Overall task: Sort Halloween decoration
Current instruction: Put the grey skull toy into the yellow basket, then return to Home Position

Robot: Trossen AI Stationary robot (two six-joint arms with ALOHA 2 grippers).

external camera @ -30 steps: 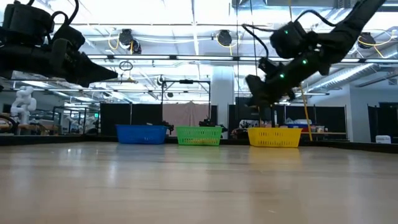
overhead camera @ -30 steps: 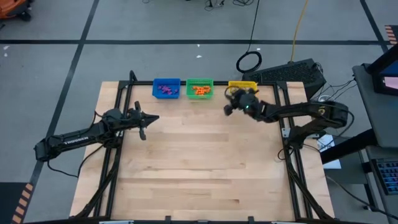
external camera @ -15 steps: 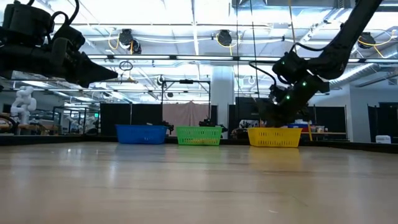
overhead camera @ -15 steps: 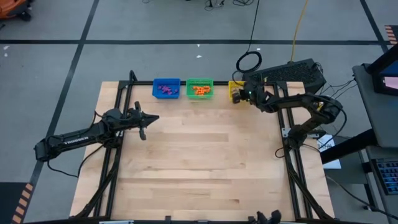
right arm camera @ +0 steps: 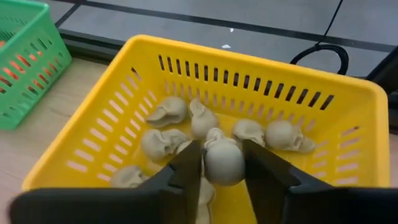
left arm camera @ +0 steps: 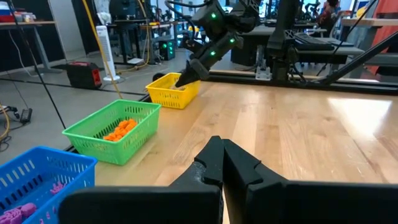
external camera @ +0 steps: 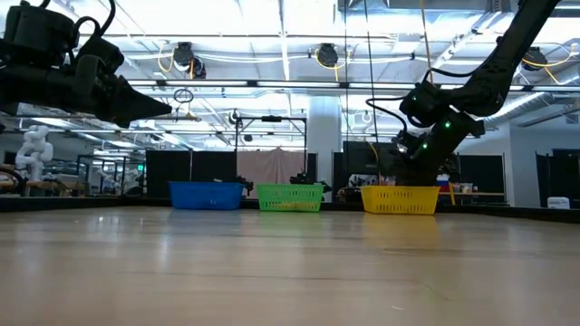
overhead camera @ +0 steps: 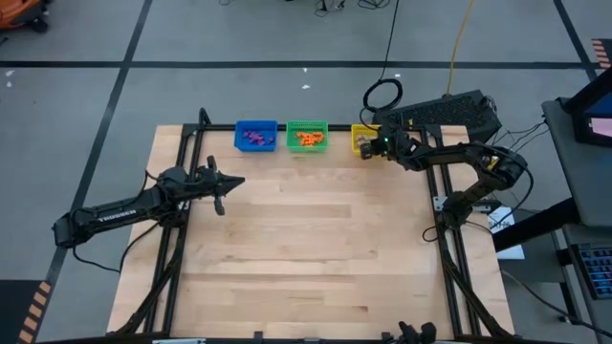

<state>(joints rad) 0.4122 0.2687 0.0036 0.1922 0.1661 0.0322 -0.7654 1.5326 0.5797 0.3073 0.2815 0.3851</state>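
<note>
Right gripper [right arm camera: 222, 165] over yellow bin [right arm camera: 118, 134], fingers spread either side of pale skull [right arm camera: 222, 160] — releasing, barely touching. Skull looks light, hard, rounded, likely slippery; pinch across widest part. More skulls [right arm camera: 166, 112] lie in bin — right wrist view shows them best. High view, left: left gripper [overhead camera: 219, 182] clenched, empty, waiting.

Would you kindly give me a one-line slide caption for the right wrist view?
Right gripper poised over the yellow bin, a pale skull trinket between its parted fingers above others already sorted.
</note>
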